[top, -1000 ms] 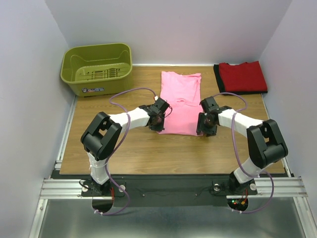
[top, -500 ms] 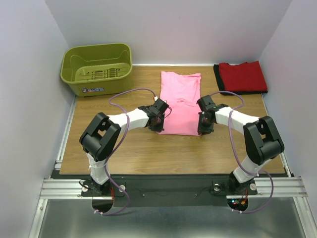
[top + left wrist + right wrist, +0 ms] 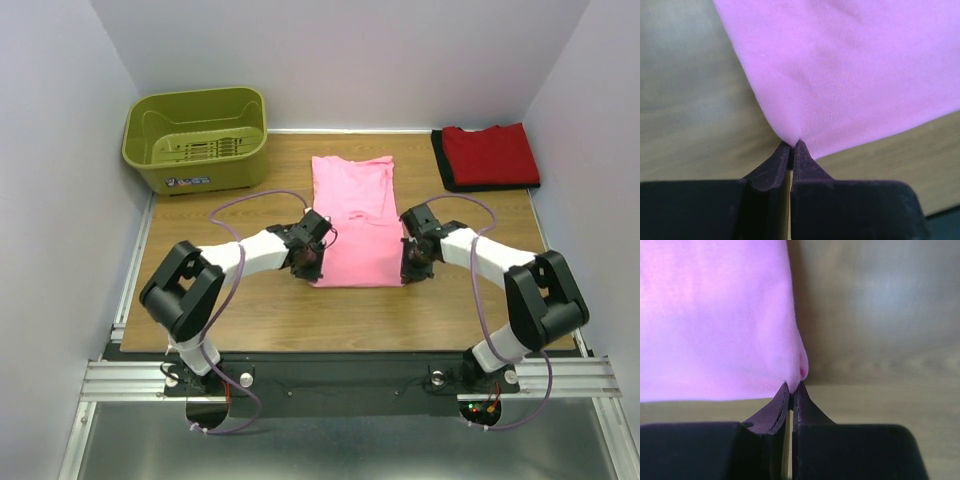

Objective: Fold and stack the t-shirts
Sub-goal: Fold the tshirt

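Left wrist, left pincer [image 3: 791, 145] pinching pink t-shirt [image 3: 850, 75], right pincer [image 3: 791, 386] likewise

We see fine-knit matt cloth on the pink t-shirt [image 3: 350, 220], matt cloth on the red t-shirt [image 3: 490, 155] far right, smooth wood-grain table [image 3: 260, 300], glossy plastic basket [image 3: 200, 165].

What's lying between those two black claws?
The pink t-shirt: its near edge runs from the left gripper to the right gripper, each pinched shut on a corner. The top view shows it best.
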You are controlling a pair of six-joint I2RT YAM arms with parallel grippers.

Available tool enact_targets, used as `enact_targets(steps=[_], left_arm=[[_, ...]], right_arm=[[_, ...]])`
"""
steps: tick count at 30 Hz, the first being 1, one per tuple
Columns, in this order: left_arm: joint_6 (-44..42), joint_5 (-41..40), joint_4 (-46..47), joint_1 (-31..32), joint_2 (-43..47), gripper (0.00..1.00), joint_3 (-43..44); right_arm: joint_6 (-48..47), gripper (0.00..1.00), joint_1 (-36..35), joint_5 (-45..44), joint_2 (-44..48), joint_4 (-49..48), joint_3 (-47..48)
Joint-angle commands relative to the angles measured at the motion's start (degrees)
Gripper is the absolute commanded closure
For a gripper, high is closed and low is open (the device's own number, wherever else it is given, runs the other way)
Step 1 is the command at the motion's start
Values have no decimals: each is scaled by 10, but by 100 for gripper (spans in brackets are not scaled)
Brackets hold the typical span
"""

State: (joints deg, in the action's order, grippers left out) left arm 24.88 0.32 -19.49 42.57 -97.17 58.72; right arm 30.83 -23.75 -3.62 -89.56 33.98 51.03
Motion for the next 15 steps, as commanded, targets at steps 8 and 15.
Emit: enact_targets(steps=[8,15], left_arm=[[89,79,-126,79,258,100,-153],[149,107,-169,131,354,100,-166]], right_arm=[[-14,99,-14,102,214,265,-42],[-17,99,-14,117,253,354,23]])
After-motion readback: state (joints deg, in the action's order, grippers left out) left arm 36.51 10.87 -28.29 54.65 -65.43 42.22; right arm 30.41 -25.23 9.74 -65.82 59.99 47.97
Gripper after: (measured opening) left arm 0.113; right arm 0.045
